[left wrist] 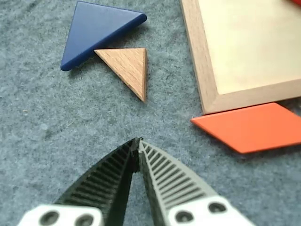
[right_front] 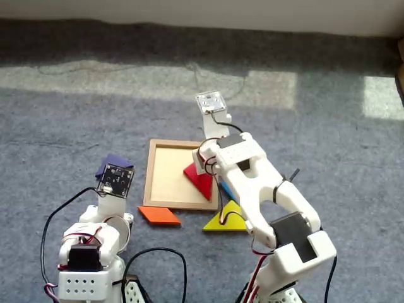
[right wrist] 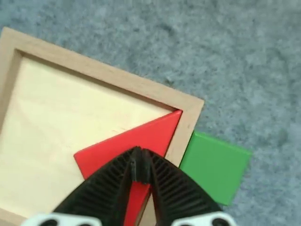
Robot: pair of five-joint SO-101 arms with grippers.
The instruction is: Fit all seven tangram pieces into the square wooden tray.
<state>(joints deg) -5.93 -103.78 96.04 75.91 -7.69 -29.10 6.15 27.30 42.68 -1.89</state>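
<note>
Grey carpet covers the whole floor, with a pale band of daylight across its far side. The right arm is the biggest thing on it. It stretches over the far right corner of the square wooden tray and hides that corner. Its right gripper has its fingers pressed together over the red triangle. From here I can't be sure the tips actually touch the piece.

That red triangle lies inside the tray, against its right wall. The left arm sits folded near the front. Its left gripper is closed on nothing, above bare carpet.

The other pieces lie outside the tray:
- A dark blue triangle lies off the tray's left side, with a small wooden triangle just beside it.
- A yellow triangle lies at the near right, partly under the right arm.
- An orange parallelogram lies against the near left corner.
- A green square rests against the right rim.
- A light blue sliver peeks out beside the arm.
</note>
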